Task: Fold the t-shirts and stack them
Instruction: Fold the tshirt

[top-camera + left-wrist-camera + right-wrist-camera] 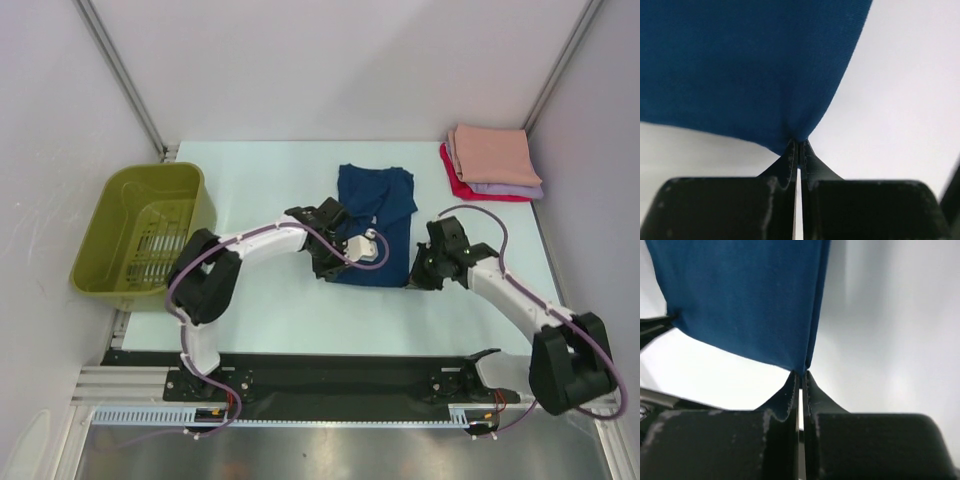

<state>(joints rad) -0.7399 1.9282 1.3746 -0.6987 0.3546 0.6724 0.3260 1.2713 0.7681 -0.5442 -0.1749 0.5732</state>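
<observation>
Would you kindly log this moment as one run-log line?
left hand: shut on navy t-shirt near corner | right hand: shut on its other near corner | folded stack: peach over lavender over red, far right

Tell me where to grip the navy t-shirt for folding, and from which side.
Pinch its two near corners, coming in low from the arms' side. The navy t-shirt lies flat, so only its thin edges offer a bite; the left gripper and right gripper are shut on those corners.
</observation>
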